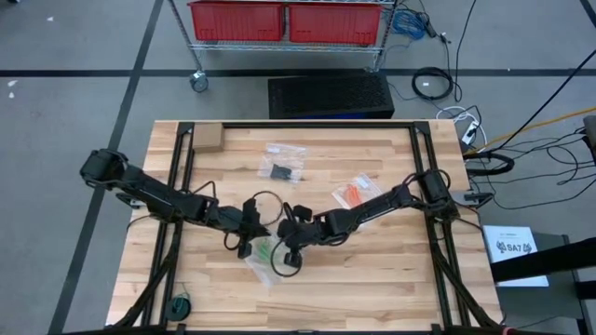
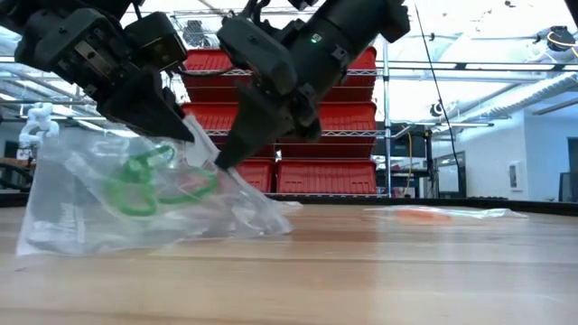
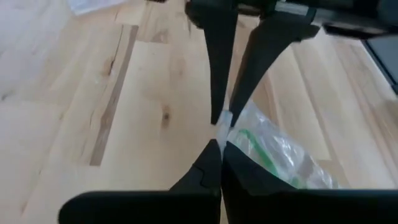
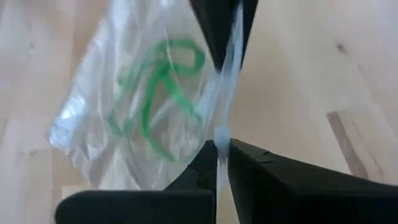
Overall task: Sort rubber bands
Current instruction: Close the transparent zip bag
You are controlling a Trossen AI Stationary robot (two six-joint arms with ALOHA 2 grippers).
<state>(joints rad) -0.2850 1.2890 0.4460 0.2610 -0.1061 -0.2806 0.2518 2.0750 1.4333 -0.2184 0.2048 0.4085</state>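
A clear plastic zip bag [image 2: 108, 208] with green rubber bands [image 4: 158, 93] inside stands at the table's near middle. Its lower end [image 2: 54, 239] rests on the wood and its upper edge is raised. My left gripper [image 1: 245, 244] comes from the left and is shut on that upper edge. My right gripper [image 1: 285, 259] comes from the right and is shut on the same edge, close beside it. In the low view my left gripper [image 2: 183, 134] is slightly higher than my right gripper [image 2: 222, 162]. My left gripper pinches the bag's raised upper edge [image 3: 224, 124] between its two fingertips, slanting down from the table's left. The bag hangs below the fingers with its lower end on the table. My right gripper pinches the same plastic edge [image 4: 221, 134] between its fingertips, slanting down from the table's right, a short way from the other gripper's fingers [image 4: 217, 37]. One layer or two, I cannot tell.
A clear bag with black bands [image 1: 284, 169] and another with orange-red bands [image 1: 354, 194] lie farther back. A brown block [image 1: 207, 138] sits at the far left and a small dark roll [image 1: 179, 305] near the front left. Black frame rails [image 1: 182, 177] run along both sides.
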